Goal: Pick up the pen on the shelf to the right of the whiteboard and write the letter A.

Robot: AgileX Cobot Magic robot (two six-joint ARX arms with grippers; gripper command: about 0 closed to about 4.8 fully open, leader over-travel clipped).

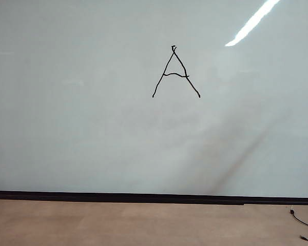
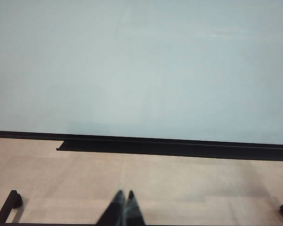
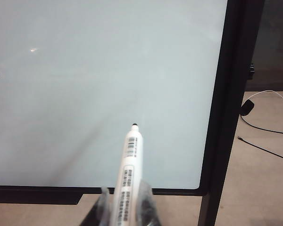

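Note:
The whiteboard fills the exterior view, with the black letter A drawn on it a little right of centre; neither arm shows in that view. My right gripper is shut on the pen, a white barrel with black print. Its black tip points at the whiteboard near the board's black right frame, apart from the surface. My left gripper is shut with nothing in it, hanging over the tan floor in front of the whiteboard. The shelf is out of view.
A black strip runs along the board's lower edge above the tan floor. A black ledge sits under the board. Black cables lie on the floor past the board's right frame. Black stand feet rest on the floor.

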